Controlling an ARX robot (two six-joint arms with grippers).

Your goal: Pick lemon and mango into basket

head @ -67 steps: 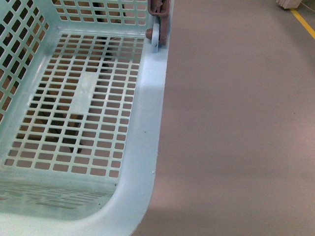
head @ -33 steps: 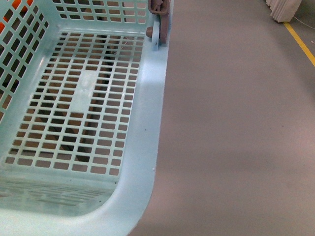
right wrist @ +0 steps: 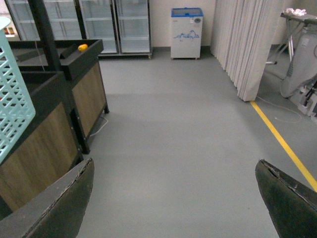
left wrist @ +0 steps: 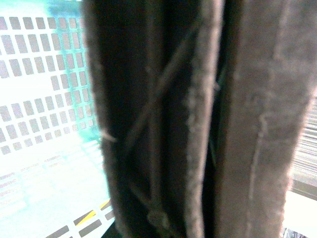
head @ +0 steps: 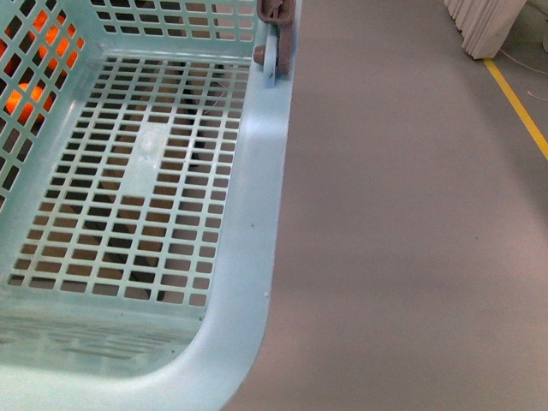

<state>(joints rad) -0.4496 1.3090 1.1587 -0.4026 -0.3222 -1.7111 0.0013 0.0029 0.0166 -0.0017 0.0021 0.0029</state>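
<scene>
Empty basket [head: 257, 214] sits front-left, likely lemon on the dark stand, mango unseen, likely firm, smooth, prone to roll, so grasp across the middle; right fingers [right wrist: 54, 208] wide apart holding nothing, left fingers [left wrist: 257, 124] impossible to judge.

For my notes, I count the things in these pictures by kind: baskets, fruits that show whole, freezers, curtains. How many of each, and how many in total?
Basket: 1
Yellow fruit, on the dark stand: 1
Freezer with a blue lid: 1
Curtain: 1
Total: 4
No fruit lies in the basket. The orange glow behind its wall cannot be counted.
</scene>
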